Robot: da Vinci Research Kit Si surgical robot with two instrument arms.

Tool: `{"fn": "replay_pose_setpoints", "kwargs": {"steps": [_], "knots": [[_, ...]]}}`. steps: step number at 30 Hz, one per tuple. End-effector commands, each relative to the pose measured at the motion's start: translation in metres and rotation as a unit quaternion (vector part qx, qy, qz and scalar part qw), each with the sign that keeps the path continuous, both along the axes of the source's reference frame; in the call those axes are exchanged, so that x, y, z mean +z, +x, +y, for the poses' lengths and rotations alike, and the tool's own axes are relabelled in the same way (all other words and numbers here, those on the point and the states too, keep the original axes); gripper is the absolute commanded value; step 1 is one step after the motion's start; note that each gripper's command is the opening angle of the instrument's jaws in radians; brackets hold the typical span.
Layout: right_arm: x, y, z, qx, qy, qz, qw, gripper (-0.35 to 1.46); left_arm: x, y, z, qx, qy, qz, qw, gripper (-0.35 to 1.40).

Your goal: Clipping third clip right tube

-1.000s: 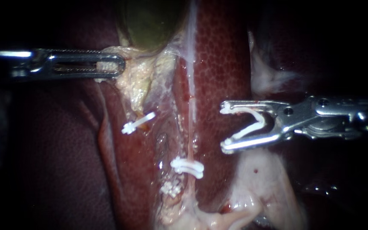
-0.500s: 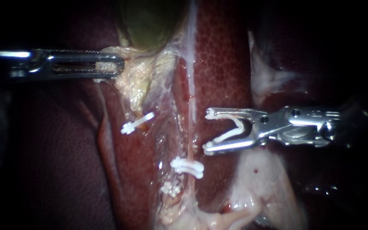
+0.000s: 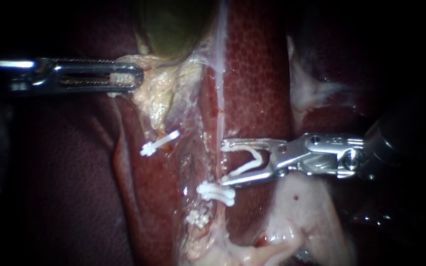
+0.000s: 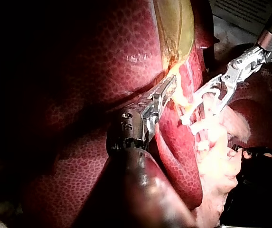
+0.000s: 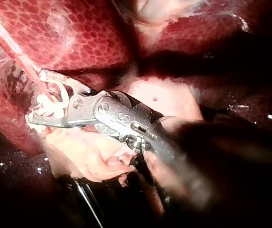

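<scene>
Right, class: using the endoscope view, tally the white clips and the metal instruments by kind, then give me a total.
White clips: at least 5 (upper clip, two middle clips, at least one lowest clip, open clip held in the right instrument's jaws)
Metal instruments: 2 (left instrument gripping pale tissue, right instrument)
Total: at least 7

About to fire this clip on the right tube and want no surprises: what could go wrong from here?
1. The lower jaw of my right instrument lies close to the placed clips on the right tube; the loaded clip could foul them.
2. The tube seems only at the jaw tips, so closing now might catch it partly.
3. If my left instrument slips off the pale tissue, the tube may shift.
</scene>
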State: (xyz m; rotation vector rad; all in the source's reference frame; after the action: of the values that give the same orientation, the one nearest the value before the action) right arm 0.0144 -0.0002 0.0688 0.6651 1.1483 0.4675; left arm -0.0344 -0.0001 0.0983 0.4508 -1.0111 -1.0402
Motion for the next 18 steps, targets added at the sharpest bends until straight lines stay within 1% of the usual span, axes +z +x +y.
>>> {"fn": "replay_pose_setpoints", "kwargs": {"steps": [1,8,10,18], "knots": [[0.0003,0.0001,0.0,0.001,0.001,-0.001,1.0,0.6,0.0,0.0,0.0,0.0,0.0,0.0,1.0,-0.35],[0.001,0.0014,-0.0004,0.001,0.018,-0.002,0.9998,0.59,-0.0001,0.0,-0.0001,0.0,0.0,0.001,1.0,-0.35],[0.0011,0.0019,-0.0005,-0.001,0.026,0.0,0.9997,0.59,0.0,-0.0001,-0.0001,-0.001,0.0,0.001,1.0,-0.35],[0.0015,0.003,-0.0003,0.008,0.049,0.014,0.9987,0.58,0.0,-0.0001,-0.0001,-0.001,0.0,0.001,1.0,-0.35]]}}
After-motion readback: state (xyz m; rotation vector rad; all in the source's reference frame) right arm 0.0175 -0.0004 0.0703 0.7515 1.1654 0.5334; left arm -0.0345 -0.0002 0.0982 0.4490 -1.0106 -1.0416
